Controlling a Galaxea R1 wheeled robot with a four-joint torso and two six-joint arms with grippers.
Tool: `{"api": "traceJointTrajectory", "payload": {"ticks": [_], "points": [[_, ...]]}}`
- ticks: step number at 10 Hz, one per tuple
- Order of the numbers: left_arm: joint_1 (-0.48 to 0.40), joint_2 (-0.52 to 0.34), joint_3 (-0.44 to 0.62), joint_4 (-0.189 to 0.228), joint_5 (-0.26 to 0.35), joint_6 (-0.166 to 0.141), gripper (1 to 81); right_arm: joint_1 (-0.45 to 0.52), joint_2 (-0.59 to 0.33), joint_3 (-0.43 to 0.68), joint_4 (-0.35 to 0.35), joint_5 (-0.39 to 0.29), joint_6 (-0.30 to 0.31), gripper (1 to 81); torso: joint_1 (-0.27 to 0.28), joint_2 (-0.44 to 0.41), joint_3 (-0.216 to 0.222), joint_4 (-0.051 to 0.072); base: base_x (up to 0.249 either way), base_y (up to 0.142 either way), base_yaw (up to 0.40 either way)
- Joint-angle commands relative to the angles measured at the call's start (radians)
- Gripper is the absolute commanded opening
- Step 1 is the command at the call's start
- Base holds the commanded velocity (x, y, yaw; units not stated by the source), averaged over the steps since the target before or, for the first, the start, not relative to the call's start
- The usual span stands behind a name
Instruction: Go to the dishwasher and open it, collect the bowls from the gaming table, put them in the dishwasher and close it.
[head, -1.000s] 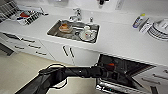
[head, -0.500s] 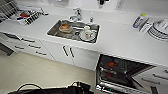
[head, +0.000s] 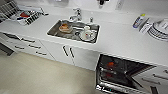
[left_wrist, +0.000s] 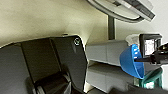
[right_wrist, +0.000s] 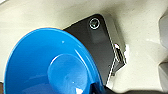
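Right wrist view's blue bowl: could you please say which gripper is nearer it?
Right: the blue bowl looms close before that wrist; where the left gripper is relative to it, I cannot tell.

The head camera looks steeply down from above on the white counter (head: 120, 42), sink (head: 75, 31) and open dishwasher (head: 120, 73). Both wrist cameras sit low, facing the pale floor (left_wrist: 45, 17); each has a blue bowl (left_wrist: 131, 61) in view, the right one nearest.
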Motion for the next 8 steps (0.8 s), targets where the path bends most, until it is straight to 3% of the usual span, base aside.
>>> {"api": "traceJointTrajectory", "payload": {"ticks": [1,3,5,8], "points": [[0.128,-0.067,-0.081,0.119,-0.148,-0.002,81.1,0.092,-0.118,0.100,0.006,-0.030,0.069,1.0,0.000,0.000,0.000,0.000,0.000,0.000,0.000],[0.204,-0.061,-0.240,0.119,-0.294,-0.002,81.1,0.129,-0.150,0.147,0.005,-0.013,0.102,1.0,0.000,0.000,0.000,0.000,0.000,0.000,0.000],[0.260,-0.029,-0.402,0.119,-0.405,-0.002,81.1,0.145,-0.176,0.152,0.006,0.050,0.131,1.0,0.000,0.000,0.000,0.000,0.000,0.000,0.000],[0.318,0.066,-0.643,0.119,-0.511,-0.001,81.1,0.161,-0.209,0.149,0.006,0.111,0.168,1.0,0.000,0.000,0.000,0.000,0.000,0.000,0.000]]}}
